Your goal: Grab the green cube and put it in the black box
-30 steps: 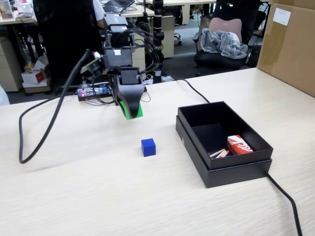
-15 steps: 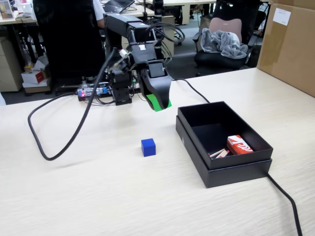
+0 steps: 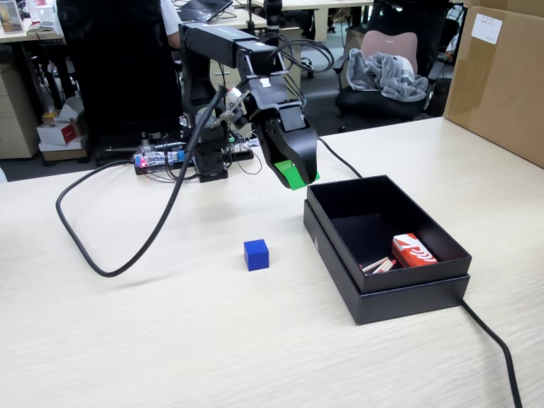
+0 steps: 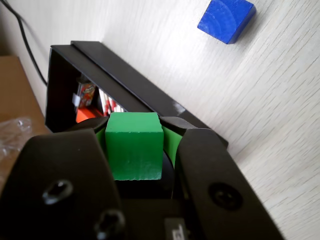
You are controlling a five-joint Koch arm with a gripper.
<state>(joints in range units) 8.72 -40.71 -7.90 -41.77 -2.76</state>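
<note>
So the end effector [image 4: 134,131] was clamped tight on the green cube [image 4: 134,145], held up in the air just off the far-left corner of the black box [image 3: 406,293] in the fixed view. The blue cube [image 3: 256,254] sat on the table [image 3: 170,340], left of the box.

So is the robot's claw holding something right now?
Gripper: closed on the green cube, held between its jaws.
</note>
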